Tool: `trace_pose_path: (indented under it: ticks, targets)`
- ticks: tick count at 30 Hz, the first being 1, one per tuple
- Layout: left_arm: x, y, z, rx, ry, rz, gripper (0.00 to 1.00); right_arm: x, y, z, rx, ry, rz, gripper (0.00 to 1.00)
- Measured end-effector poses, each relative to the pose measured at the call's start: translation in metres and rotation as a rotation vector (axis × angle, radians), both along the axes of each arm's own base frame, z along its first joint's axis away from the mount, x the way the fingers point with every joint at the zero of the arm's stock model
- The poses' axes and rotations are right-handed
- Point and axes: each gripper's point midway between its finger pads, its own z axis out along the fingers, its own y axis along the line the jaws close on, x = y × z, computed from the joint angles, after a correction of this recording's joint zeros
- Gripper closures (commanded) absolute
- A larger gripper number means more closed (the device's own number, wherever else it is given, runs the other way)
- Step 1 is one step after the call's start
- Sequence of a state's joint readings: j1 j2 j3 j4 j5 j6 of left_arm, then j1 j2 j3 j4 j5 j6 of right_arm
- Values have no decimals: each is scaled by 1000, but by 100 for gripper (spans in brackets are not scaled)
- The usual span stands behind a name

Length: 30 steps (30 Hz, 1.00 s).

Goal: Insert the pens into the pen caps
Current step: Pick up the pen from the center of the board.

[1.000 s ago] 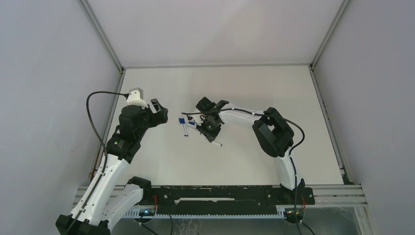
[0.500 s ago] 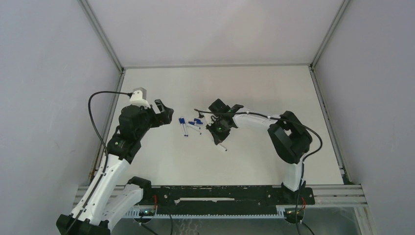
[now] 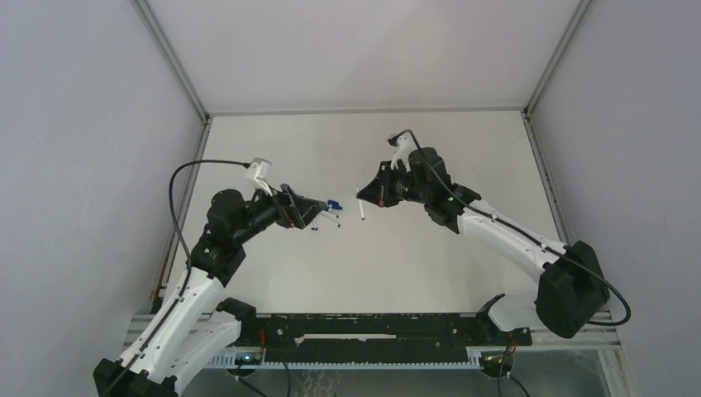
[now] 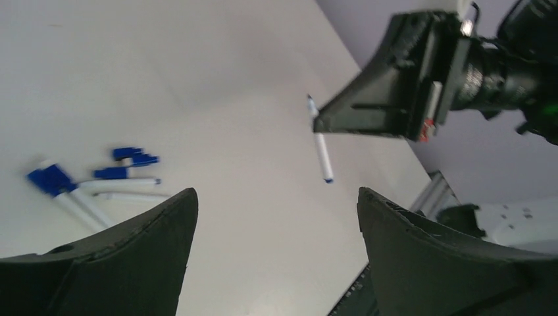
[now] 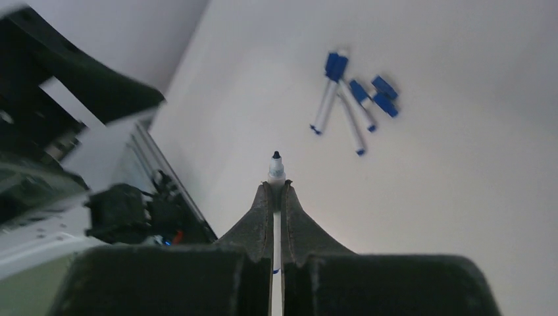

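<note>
Your right gripper (image 5: 276,187) is clenched on one thin white pen (image 5: 276,172), whose dark tip pokes out just past the fingertips and which hangs clear of the white table (image 3: 413,265). Your left gripper (image 4: 275,194) faces it with jaws spread wide, grasping nothing. Between the two grippers, nearer the left one, the other pens (image 5: 349,105) lie in a loose fan, white barrels with blue ends. Three short loose blue caps (image 5: 383,95) lie beside that fan.
</note>
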State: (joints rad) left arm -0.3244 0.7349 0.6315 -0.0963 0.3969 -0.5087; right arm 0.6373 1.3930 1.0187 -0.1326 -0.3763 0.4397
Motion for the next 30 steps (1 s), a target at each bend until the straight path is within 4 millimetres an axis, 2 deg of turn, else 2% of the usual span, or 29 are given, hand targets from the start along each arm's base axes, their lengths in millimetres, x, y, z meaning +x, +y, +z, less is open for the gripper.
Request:
trace_pose_path:
  ticks: [3,7,15,20,26,30]
  targets:
    - [-14,-26,10,-35,-24,-110,12,4,2,28,151,0,-80,100]
    - [-26,-52,10,-65,-12,-223,14,3,4,49,262,13,-132,100]
    - [-26,-74,8,-88,14,-306,21,-9,13,87,364,-50,-107,100]
    - [-22,-83,13,-114,20,-326,24,-20,22,89,369,-56,-69,100]
    - [-21,-90,33,-155,-16,-349,41,-29,30,91,373,-62,-37,100]
    - [-20,-93,35,-163,-22,-357,46,-31,32,94,383,-71,-29,100]
